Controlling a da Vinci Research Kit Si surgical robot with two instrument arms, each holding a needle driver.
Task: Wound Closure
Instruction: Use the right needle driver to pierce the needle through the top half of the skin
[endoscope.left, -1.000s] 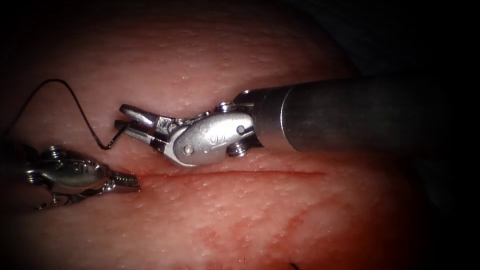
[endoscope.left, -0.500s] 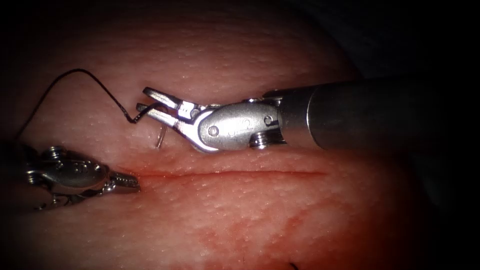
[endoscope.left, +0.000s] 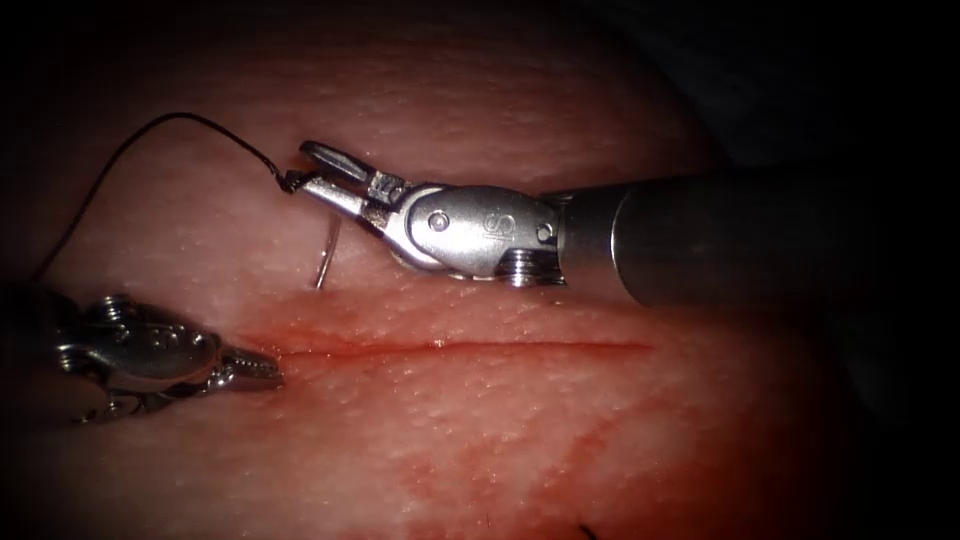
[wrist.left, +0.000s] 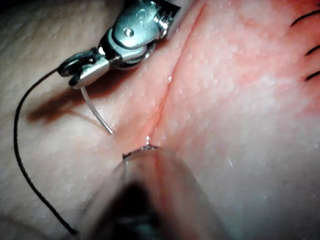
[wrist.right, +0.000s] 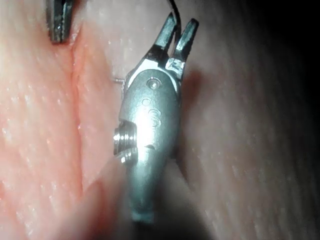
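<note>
Endoscope view: the needle (endoscope.left: 327, 252) hangs from the right tool (endoscope.left: 318, 172), pinched at its thread (endoscope.left: 150, 135) end, tip touching tissue (endoscope.left: 480, 440) above the cut (endoscope.left: 450, 346). Left wrist view shows the tip resting on the surface. Right tool has risen. Left tool (endoscope.left: 262, 370) sits pressed together, empty.

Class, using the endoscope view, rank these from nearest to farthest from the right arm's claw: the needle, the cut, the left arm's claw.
1. The needle: gripped near its thread end in the right claw, curving down toward the tissue above the cut.
2. The cut: below that claw, running across the tissue.
3. The left claw: lower left, at the cut's left end.
</note>
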